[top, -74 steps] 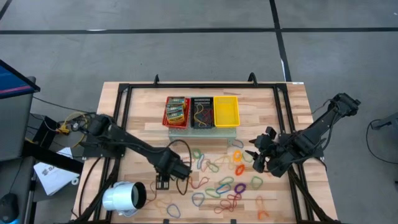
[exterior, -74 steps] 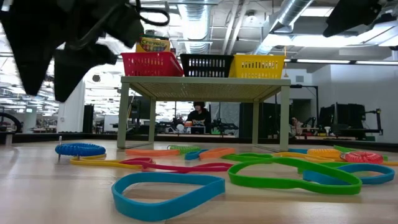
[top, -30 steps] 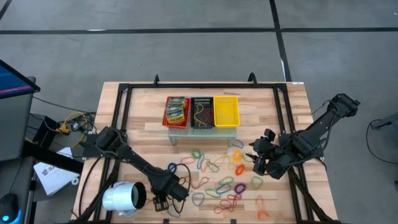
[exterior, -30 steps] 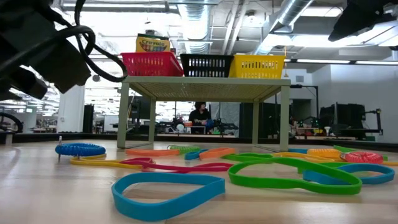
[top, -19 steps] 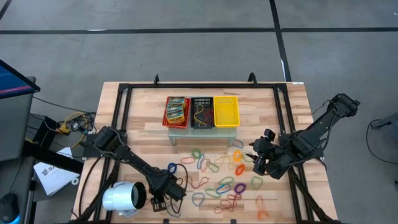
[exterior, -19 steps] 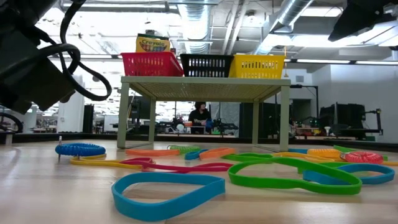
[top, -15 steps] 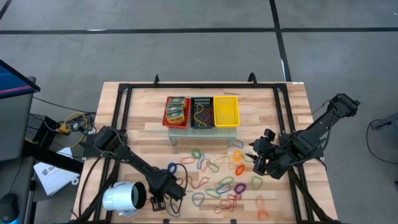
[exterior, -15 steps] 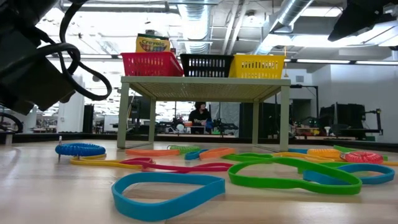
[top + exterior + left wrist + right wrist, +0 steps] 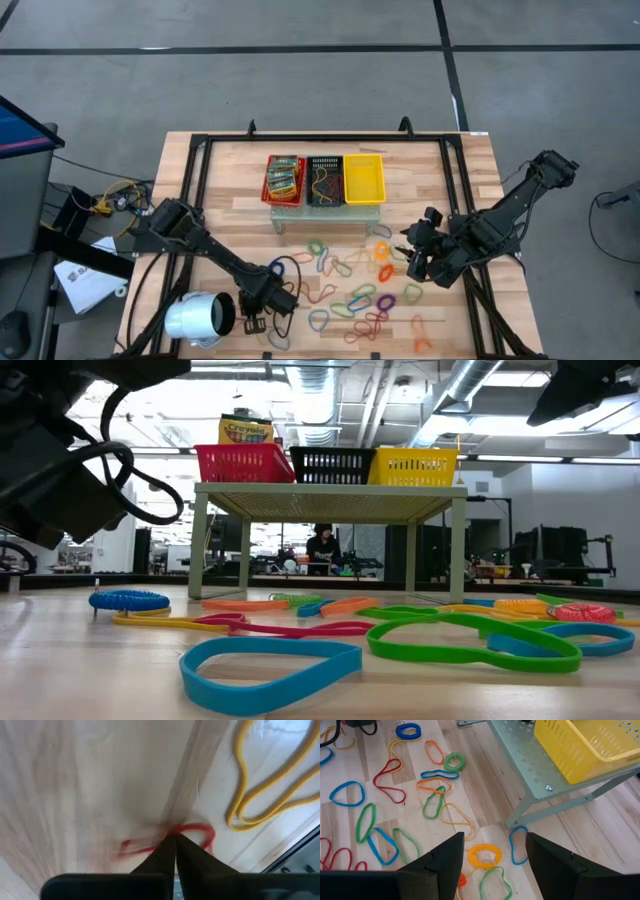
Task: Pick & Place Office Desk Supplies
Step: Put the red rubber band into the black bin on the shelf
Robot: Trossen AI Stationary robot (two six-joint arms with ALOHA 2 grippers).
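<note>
1. Red rubber, a thin loop [image 9: 172, 836], is pinched at one strand between the closed tips of the left gripper [image 9: 174, 838], low on the pale wooden table [image 9: 225, 245] just beside the large white cylinder with the dark opening [image 9: 196, 318].
2. I judge the grip shallow: only a small bite of band shows between the tips, and the blur makes it hard to tell whether the loop has left the wood.
3. Lift straight up and slowly, so the band does not slip out or snap free.
4. Watch the thin yellow rubber loop [image 9: 272, 780] lying near the red one; it should stay on the table.
5. Then carry toward the black mesh basket [image 9: 324, 180], well away from the cylinder, which already holds bands.
6. The right gripper [image 9: 492, 847] hangs with jaws spread, empty, far across the table from the cylinder, over the other coloured loops.
</note>
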